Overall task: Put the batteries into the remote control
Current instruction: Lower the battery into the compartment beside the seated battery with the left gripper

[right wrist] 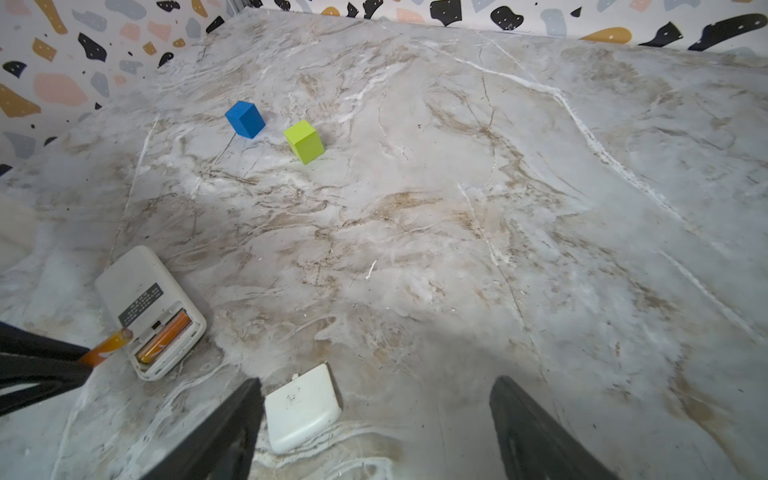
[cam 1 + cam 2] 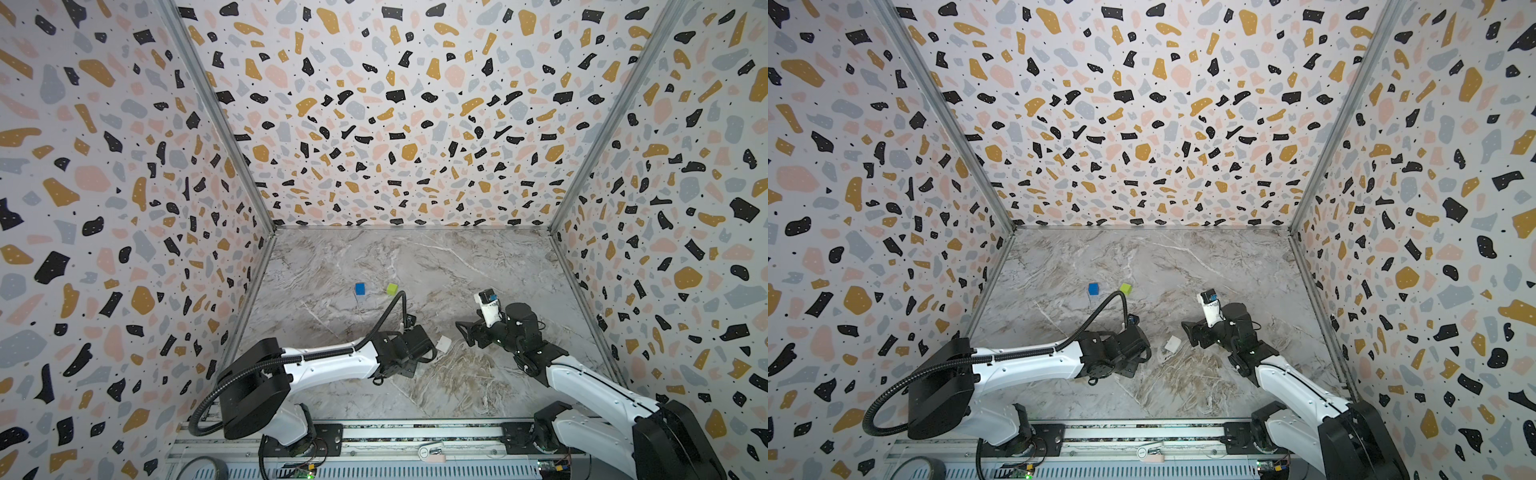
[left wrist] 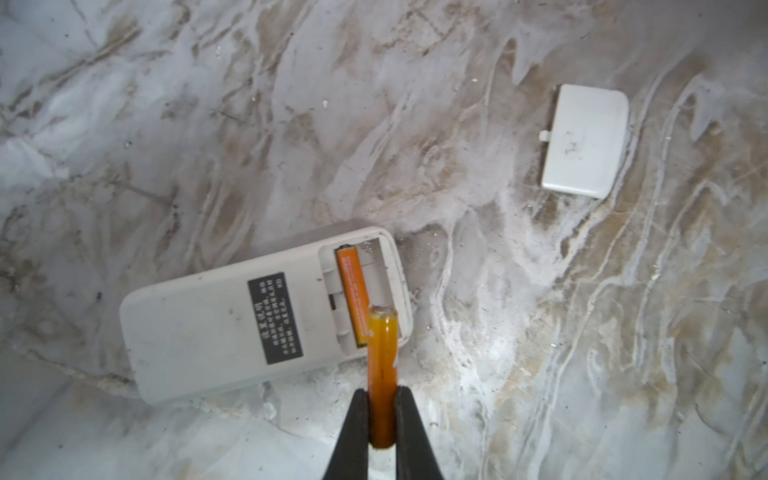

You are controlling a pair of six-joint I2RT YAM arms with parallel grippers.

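Remote [image 3: 199,328] lies back-up on the worktop [image 3: 540,353], left of the cover [image 3: 584,141], first battery [image 3: 352,286] seated; left pincer [image 3: 382,392] pinches second battery [image 3: 382,349] at its open bay; right pincer [image 1: 376,380] spread.

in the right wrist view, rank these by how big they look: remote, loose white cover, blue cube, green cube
1. remote control
2. white cover: somewhat smaller, though nearer the camera
3. blue cube and green cube: they look alike, so they are not ranked; both lie farther away
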